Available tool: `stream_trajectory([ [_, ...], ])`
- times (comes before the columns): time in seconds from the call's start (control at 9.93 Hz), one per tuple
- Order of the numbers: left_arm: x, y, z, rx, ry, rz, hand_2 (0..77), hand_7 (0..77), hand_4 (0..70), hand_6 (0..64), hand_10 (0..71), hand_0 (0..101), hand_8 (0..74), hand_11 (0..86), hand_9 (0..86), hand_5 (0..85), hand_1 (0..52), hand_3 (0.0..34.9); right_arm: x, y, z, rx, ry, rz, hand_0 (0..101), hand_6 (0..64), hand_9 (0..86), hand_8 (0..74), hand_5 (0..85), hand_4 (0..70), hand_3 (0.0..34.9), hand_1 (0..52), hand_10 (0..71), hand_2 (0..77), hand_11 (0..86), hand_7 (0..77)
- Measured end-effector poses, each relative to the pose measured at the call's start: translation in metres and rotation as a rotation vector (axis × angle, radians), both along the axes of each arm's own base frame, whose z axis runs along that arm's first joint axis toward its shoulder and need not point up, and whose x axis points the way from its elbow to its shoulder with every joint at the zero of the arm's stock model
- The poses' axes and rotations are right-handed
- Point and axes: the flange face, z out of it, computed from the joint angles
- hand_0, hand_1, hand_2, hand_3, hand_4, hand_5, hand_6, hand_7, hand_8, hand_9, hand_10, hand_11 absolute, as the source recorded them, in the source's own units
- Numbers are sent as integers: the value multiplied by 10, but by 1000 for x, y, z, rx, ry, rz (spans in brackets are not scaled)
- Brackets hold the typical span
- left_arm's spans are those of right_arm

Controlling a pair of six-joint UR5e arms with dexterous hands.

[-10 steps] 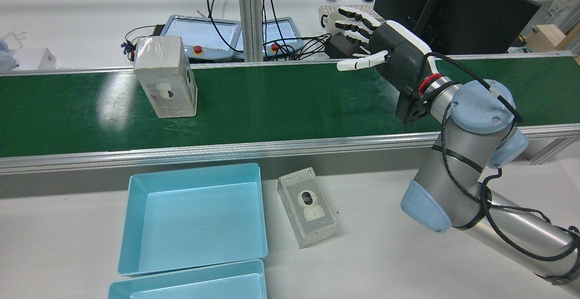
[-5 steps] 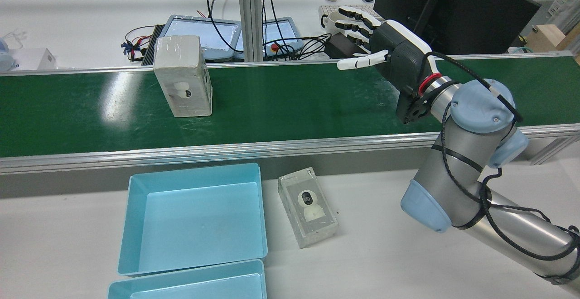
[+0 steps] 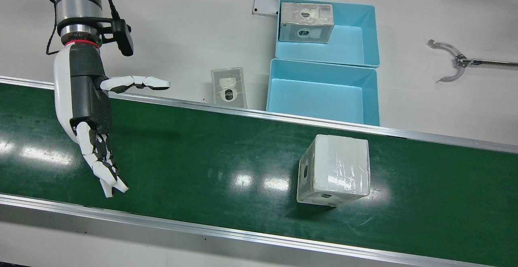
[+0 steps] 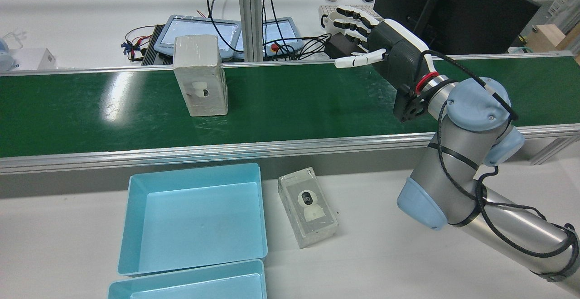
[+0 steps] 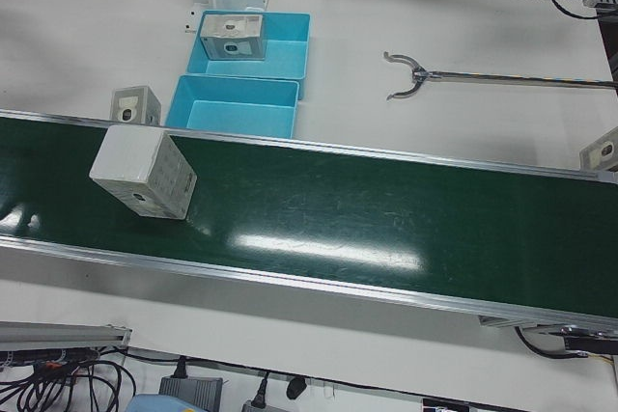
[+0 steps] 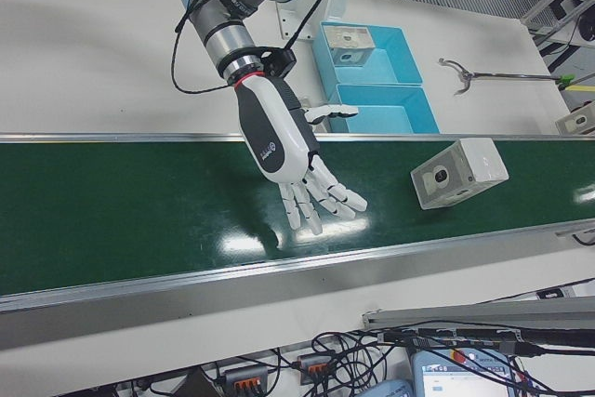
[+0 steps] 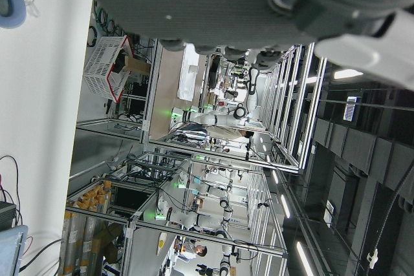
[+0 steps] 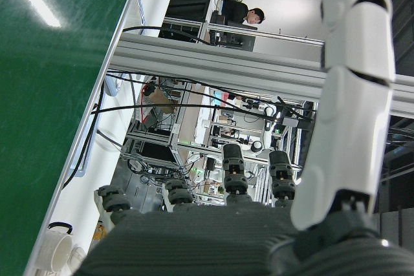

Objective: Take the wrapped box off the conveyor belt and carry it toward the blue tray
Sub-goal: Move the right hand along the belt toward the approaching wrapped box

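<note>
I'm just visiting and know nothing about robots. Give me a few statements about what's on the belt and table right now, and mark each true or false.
1. The wrapped box stands on the green conveyor belt, untouched by any hand. True.
2. The right hand is closed around the box. False: it hangs open over the belt, fingers spread, well apart from the box.
3. The blue tray nearest the belt holds a box. False: it holds nothing; the farther tray has one.
4. A second wrapped box lies flat on the white table beside the trays. True.
5. The left hand is reaching for the box. False: only its own camera shows part of it, away from the belt.
</note>
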Motion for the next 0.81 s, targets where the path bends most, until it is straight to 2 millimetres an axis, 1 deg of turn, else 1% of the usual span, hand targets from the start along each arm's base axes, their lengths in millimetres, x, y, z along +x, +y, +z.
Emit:
stream_trajectory([
  [0.3, 0, 0, 0, 0, 0, 0, 11, 5, 0, 0, 5, 0, 5, 0, 0, 5, 0, 0, -9, -9, -8, 0, 0, -2, 454, 0, 71, 16, 175, 22, 303, 125, 38, 147, 60, 169],
  [0.4, 0, 0, 0, 0, 0, 0, 5, 5, 0, 0, 0, 0, 5, 0, 0, 5, 0, 0, -13, -11, -10, 0, 0, -5, 454, 0, 71, 16, 147, 22, 303, 125, 38, 147, 60, 169],
  [0.5, 0, 0, 0, 0, 0, 0, 5, 5, 0, 0, 0, 0, 5, 0, 0, 5, 0, 0, -17, -13, -13, 1, -1, -8, 454, 0, 71, 16, 169, 22, 302, 125, 38, 147, 60, 169],
  [0.81, 0, 0, 0, 0, 0, 0, 11, 5, 0, 0, 5, 0, 5, 0, 5, 5, 0, 0, -27, -16, -20, 4, -3, -16, 453, 0, 71, 16, 169, 22, 303, 125, 38, 147, 65, 169],
])
